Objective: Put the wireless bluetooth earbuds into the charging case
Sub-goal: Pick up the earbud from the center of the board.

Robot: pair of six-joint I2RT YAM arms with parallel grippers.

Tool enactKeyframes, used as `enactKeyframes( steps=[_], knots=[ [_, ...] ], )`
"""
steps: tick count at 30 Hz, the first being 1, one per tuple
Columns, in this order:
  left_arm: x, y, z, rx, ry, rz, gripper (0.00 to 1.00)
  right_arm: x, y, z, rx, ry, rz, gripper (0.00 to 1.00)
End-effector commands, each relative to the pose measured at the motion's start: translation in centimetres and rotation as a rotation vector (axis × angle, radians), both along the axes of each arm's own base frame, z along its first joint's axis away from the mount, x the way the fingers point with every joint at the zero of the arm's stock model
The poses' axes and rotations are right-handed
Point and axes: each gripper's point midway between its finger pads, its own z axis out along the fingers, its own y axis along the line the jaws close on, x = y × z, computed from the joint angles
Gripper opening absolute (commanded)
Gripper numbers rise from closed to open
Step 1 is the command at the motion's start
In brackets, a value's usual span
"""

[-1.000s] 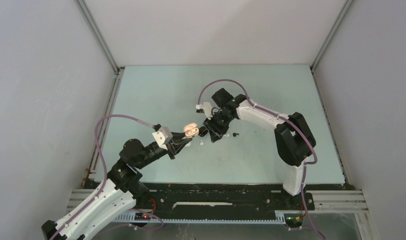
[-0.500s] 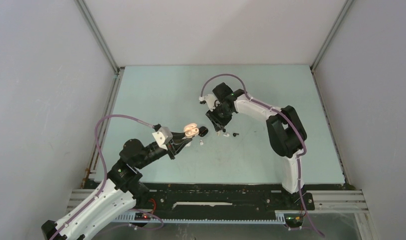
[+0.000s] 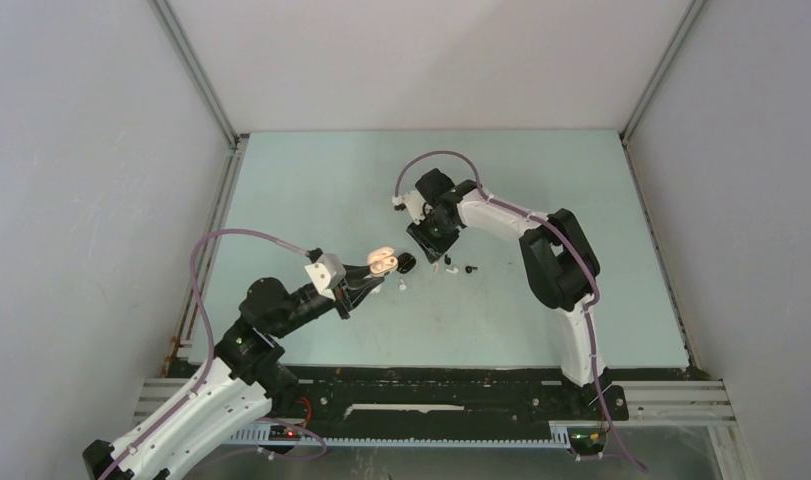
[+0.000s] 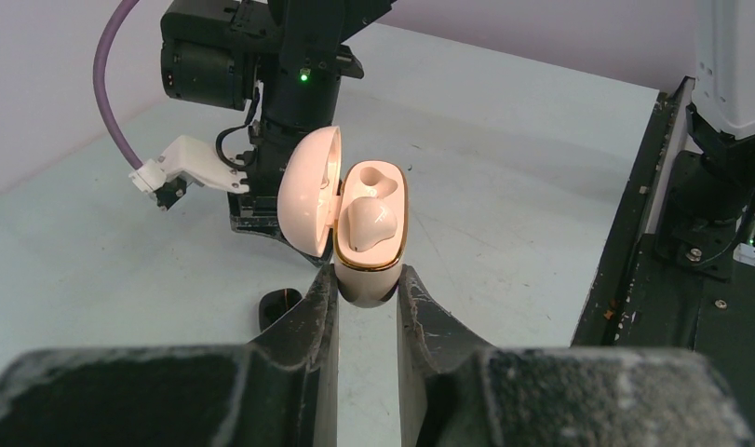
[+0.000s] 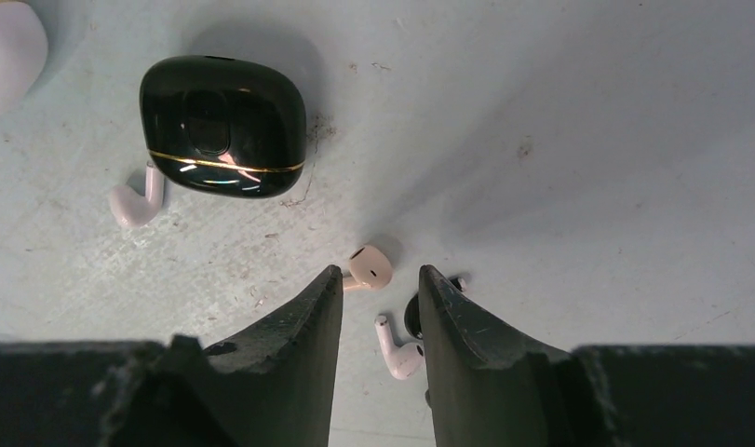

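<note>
My left gripper (image 4: 365,279) is clamped tight on the charging case (image 4: 366,294), its two dark, rough-grained fingers pinching the lower sides of the smooth, glossy beige shell and holding it upright above the surface (image 5: 587,140). The case is pebble-shaped with a thin gold rim, and its domed lid (image 4: 308,200) is swung open to the left on its hinge. One rounded beige bud, the seated earbud (image 4: 369,223), fills the lower hollow; the upper hollow shows only its moulded cavity. My right gripper (image 5: 381,277) hangs over the pale, scuffed and speckled surface with its jaws partly apart and nothing between them. Just beyond its fingertips lies the beige earbud (image 5: 369,266), a small bulb with a short stem, loose on the surface. Nearer to me, in the gap between the fingers, lies a white earbud (image 5: 397,352), and just beside it a black earbud (image 5: 413,317), partly hidden by my right finger. Further off to the left lies a closed black case (image 5: 222,126), shiny and rounded with a fine gold seam across it, and a pale earbud (image 5: 136,200) rests against its lower left edge, stem pointing up.
</note>
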Motion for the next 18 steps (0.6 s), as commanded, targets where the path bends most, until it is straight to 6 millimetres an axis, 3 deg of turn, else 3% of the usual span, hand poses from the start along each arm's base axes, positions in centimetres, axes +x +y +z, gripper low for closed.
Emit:
enactKeyframes(
  steps=[1, 18],
  knots=[
    [-0.2, -0.3, 1.8, -0.029, -0.027, -0.016, 0.00, 0.4, 0.9, 0.2, -0.027, -0.035, 0.002, 0.39],
    [-0.2, -0.3, 1.7, -0.029, -0.024, -0.017, 0.00, -0.3, 0.8, -1.0, -0.151, -0.075, -0.004, 0.39]
  ],
)
